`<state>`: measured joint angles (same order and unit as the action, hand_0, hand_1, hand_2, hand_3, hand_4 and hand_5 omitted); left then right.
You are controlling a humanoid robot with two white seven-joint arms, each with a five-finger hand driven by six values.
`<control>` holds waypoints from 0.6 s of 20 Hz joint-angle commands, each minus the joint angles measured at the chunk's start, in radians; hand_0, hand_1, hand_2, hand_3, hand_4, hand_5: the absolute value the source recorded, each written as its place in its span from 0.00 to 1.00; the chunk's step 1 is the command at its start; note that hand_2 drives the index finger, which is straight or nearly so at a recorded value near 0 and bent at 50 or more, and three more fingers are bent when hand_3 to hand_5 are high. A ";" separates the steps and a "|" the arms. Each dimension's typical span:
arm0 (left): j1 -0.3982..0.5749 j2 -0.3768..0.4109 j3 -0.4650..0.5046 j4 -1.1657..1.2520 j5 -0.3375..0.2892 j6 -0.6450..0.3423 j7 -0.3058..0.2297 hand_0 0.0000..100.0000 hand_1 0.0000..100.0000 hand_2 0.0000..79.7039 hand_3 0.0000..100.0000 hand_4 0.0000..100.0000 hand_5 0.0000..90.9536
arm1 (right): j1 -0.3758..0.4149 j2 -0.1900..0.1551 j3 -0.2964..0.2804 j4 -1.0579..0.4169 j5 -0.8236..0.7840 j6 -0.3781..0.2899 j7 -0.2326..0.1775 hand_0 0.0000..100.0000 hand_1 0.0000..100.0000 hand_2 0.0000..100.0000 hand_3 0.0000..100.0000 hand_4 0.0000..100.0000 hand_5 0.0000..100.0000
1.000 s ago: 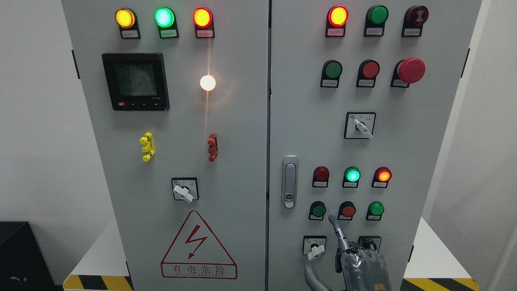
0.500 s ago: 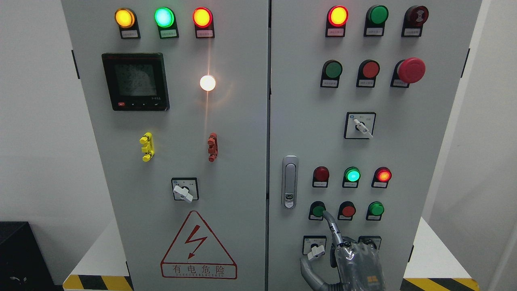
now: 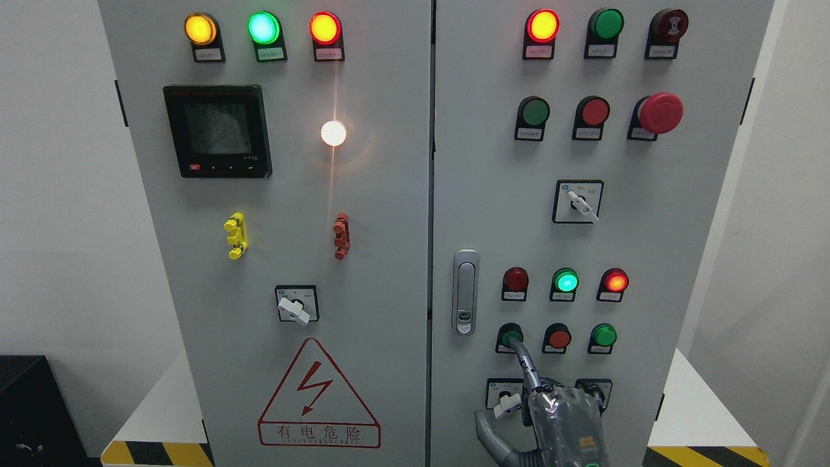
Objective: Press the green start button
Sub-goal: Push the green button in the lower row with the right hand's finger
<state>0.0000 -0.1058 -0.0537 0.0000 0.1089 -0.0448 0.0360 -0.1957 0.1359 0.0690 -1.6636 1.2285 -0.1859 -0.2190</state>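
The grey control cabinet [image 3: 389, 214] fills the head view. On its right door, a lower row holds a green button [image 3: 509, 335], a red button [image 3: 558, 338] and another green button [image 3: 604, 335]. My right hand [image 3: 564, 421] comes up from the bottom edge, right of the middle. Its index finger [image 3: 525, 363] is stretched out and its tip rests on the lower-left green button, partly covering it. The other fingers are curled and the thumb [image 3: 486, 434] sticks out to the left. The hand holds nothing. The left arm is out of view.
Above the row are a dark red lamp [image 3: 516, 279], a lit green lamp [image 3: 565, 281] and a lit red lamp [image 3: 615, 281]. A door latch [image 3: 465, 292] is to the left. Rotary switches [image 3: 506, 394] sit beside the hand. A red mushroom stop button [image 3: 660, 112] is higher up.
My right hand has moved up and to the left; its index fingertip went from between the green and red buttons onto the lower-left green button.
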 commanded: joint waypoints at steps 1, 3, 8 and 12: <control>-0.023 0.000 0.000 -0.028 0.000 0.000 -0.001 0.12 0.56 0.00 0.00 0.00 0.00 | -0.010 0.001 0.003 0.039 0.000 0.003 0.001 0.33 0.32 0.00 0.94 0.86 0.98; -0.023 0.001 0.000 -0.028 0.000 0.000 -0.001 0.12 0.56 0.00 0.00 0.00 0.00 | -0.018 0.001 0.000 0.042 0.000 0.005 0.001 0.33 0.32 0.00 0.94 0.86 0.98; -0.023 0.000 0.000 -0.028 0.000 0.000 -0.001 0.12 0.56 0.00 0.00 0.00 0.00 | -0.027 0.001 -0.005 0.048 0.002 0.008 0.003 0.33 0.32 0.00 0.94 0.86 0.98; -0.023 0.000 0.000 -0.028 0.000 0.000 -0.001 0.12 0.56 0.00 0.00 0.00 0.00 | -0.028 0.001 -0.005 0.051 0.002 0.008 0.003 0.33 0.32 0.00 0.95 0.86 0.98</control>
<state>0.0000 -0.1058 -0.0537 0.0000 0.1089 -0.0448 0.0360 -0.2180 0.1366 0.0680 -1.6324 1.2298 -0.1800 -0.2188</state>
